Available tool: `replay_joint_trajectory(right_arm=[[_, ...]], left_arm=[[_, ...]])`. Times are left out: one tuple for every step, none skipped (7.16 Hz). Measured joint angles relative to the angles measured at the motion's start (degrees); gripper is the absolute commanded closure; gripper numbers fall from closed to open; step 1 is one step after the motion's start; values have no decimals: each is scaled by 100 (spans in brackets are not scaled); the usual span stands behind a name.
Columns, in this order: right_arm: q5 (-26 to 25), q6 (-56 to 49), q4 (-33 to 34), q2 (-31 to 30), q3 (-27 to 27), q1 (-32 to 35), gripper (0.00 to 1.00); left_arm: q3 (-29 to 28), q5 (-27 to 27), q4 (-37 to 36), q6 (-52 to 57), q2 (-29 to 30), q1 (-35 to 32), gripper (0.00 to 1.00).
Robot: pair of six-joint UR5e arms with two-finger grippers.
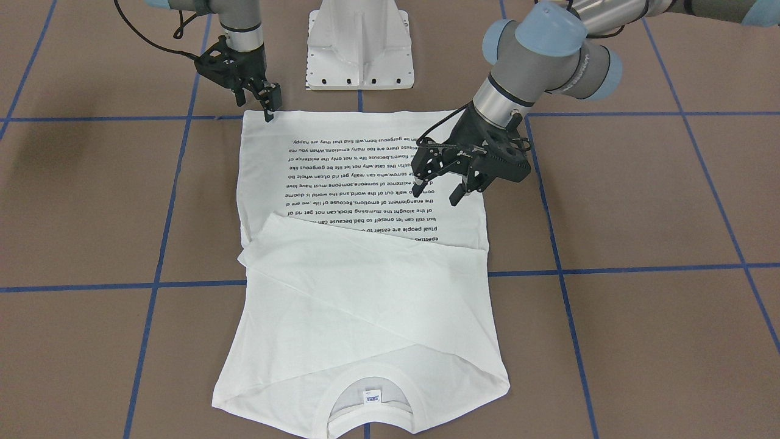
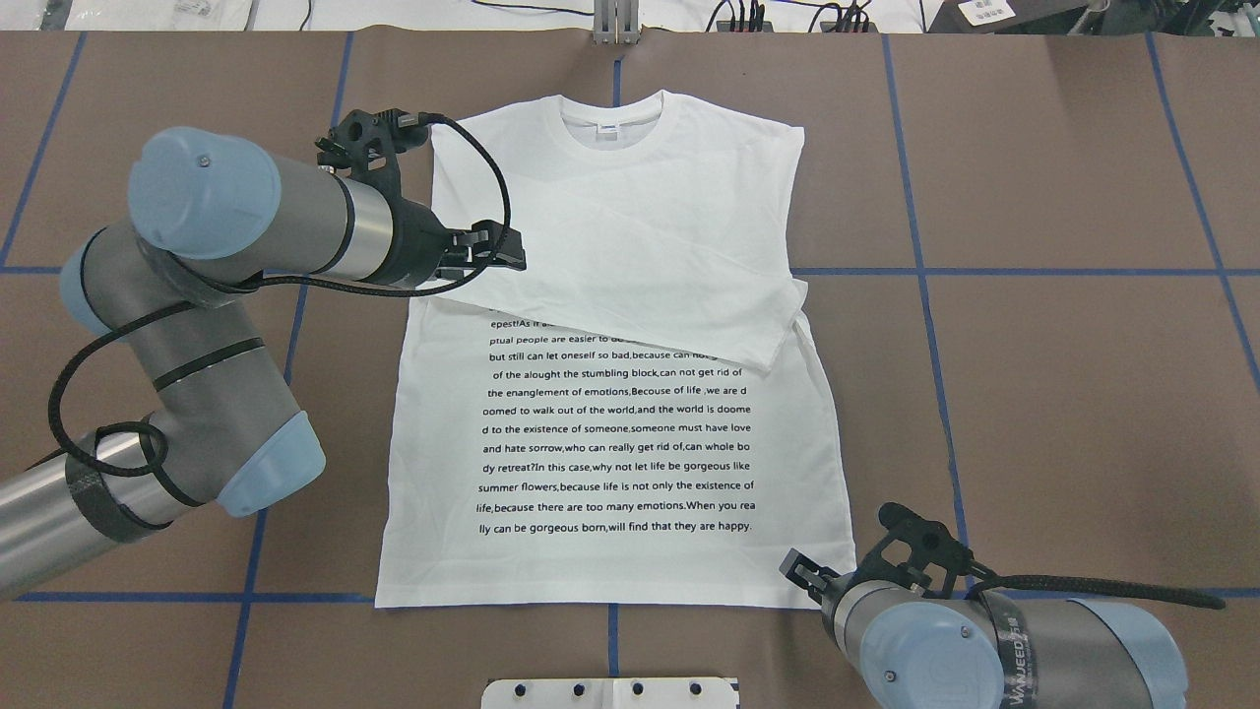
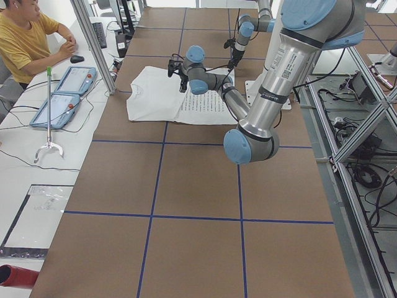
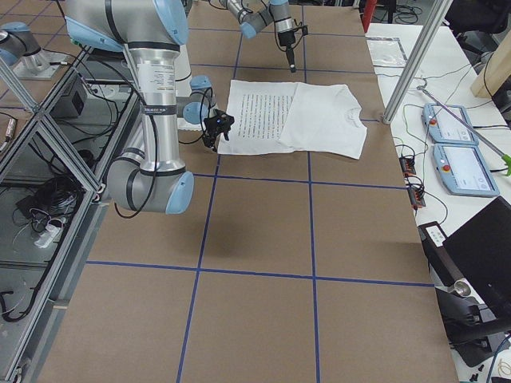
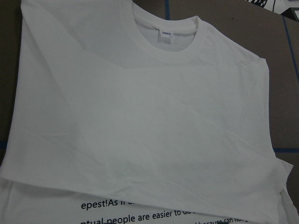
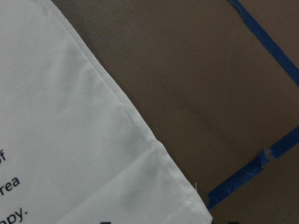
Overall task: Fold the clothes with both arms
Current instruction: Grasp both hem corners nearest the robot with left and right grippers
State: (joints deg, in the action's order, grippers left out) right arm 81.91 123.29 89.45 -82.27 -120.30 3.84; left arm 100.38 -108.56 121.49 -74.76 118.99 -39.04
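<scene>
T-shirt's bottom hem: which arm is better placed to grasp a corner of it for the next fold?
Right, probably. The right gripper hangs open just by the hem corner of the T-shirt. The left gripper hangs open farther up, near the printed text, well away from the hem.

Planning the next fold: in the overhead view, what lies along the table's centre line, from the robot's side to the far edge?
White pedestal base → T-shirt's hem → printed text block → folded-over flap → collar.
</scene>
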Motion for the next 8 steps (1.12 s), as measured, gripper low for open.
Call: replay_joint_trajectory(right_arm=[[3,30,0,-4,55,-3,22],[7,73,-4,0,107,-5,69],[7,107,-6,11,123,-2,100],[7,120,-6,9,113,4,100],[13,119,-6,0,88,11,100],[23,117,-5,-12,36,19,100],[66,118,8,-25,-70,27,100],[126,122,28,-30,-177,32,100]], left_arm=[[-9,1,4,1,-4,4,20],[-16,1,3,-1,-4,7,20],[-17,3,0,-1,-3,9,20],[-21,5,-1,3,-4,10,20],[-28,3,-2,4,-6,10,20],[-35,3,-2,4,-7,10,20],[-40,7,0,0,-7,14,20],[-43,9,-6,-19,-10,16,20]])
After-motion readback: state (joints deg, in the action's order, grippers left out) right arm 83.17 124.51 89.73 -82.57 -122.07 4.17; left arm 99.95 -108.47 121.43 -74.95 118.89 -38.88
